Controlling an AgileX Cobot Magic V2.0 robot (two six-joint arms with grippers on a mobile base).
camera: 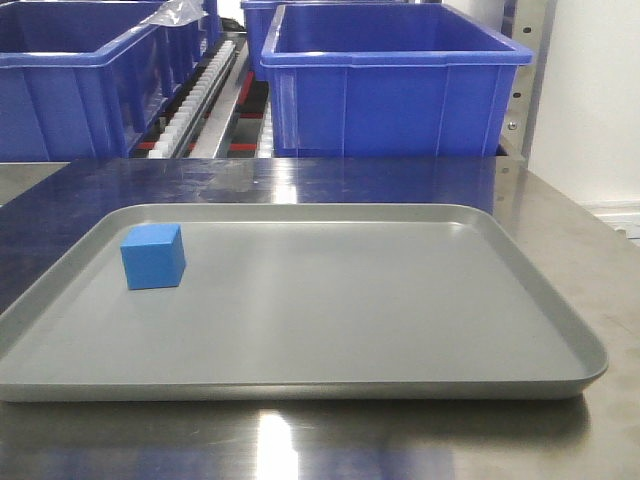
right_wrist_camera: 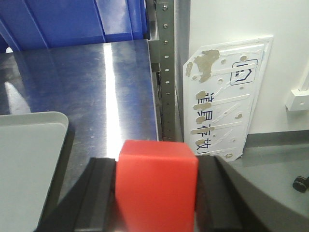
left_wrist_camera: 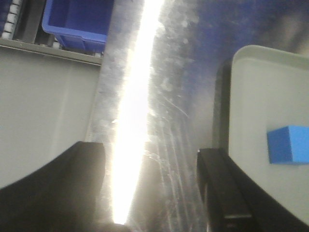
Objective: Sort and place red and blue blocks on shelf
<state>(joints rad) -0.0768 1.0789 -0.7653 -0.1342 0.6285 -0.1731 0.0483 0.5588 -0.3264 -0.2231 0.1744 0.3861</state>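
Steel desk [camera: 560,215] is shown; red block [right_wrist_camera: 157,186], clamped in right hand [right_wrist_camera: 157,193], should be kept level; left hand [left_wrist_camera: 149,188] is spread empty.

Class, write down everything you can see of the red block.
The red block is a bright red matte cube, seen only in the right wrist view. It sits upright, clamped between the black fingers of the right gripper, which touch its left and right faces. Its top and front faces show; the frame cuts off its bottom.
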